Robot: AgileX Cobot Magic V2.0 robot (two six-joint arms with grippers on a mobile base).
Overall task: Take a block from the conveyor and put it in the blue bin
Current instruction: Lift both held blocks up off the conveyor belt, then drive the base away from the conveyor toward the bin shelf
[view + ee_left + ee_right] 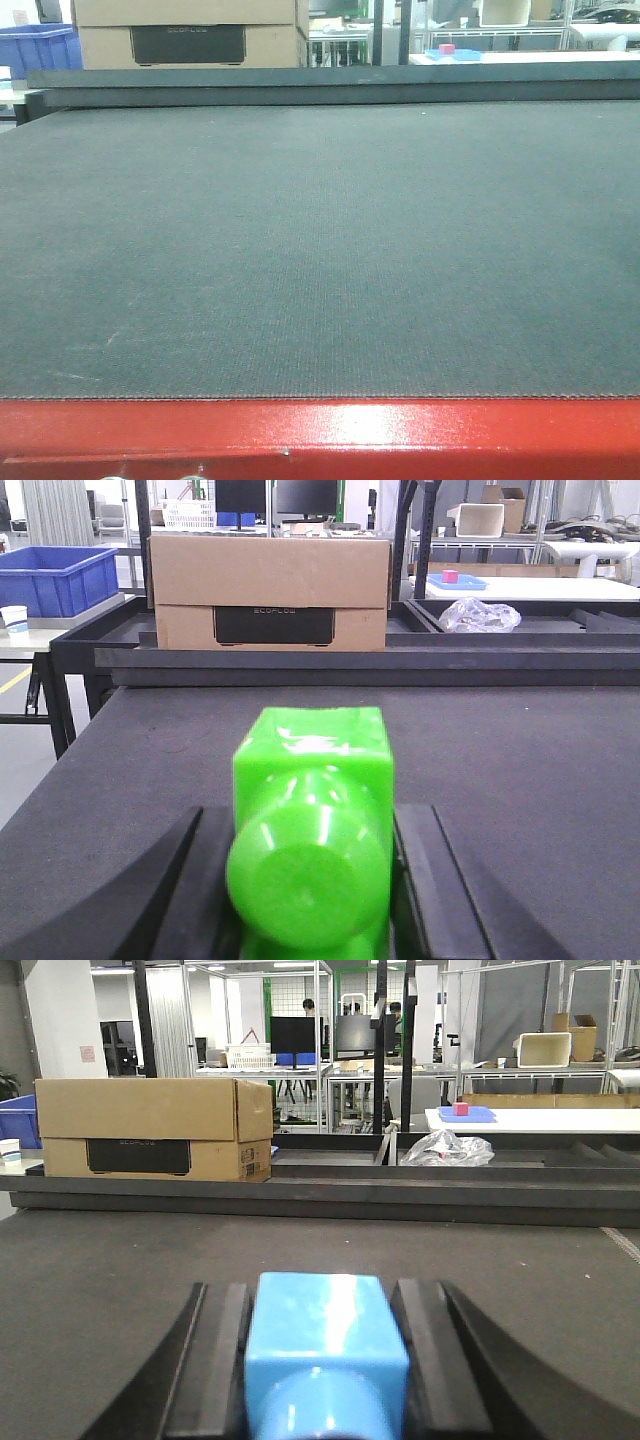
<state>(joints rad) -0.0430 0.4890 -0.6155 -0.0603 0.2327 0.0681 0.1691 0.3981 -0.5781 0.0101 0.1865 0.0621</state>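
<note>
The right gripper was closed on the block. Its two black fingers pressed against the sides of the bright blue piece, which sat low in the right wrist view with a rounded part at its near end. The block was held just above the conveyor; whether it touched the belt could not be told.

The left gripper was likewise clamped on a green block, glossy, with a round knob facing the camera, held over the same dark belt.

Beyond both grippers the grey-green belt ran flat to a black rail at its far edge. A cardboard box with a dark label stood behind that rail, to the left. A crumpled clear plastic bag lay further right. Well behind it, a pink cube rested on a blue tray on a white table.

The blue bin stood off the belt at the far left, beside a white cup.

In the front view the belt met a glossy red frame along its near edge.
</note>
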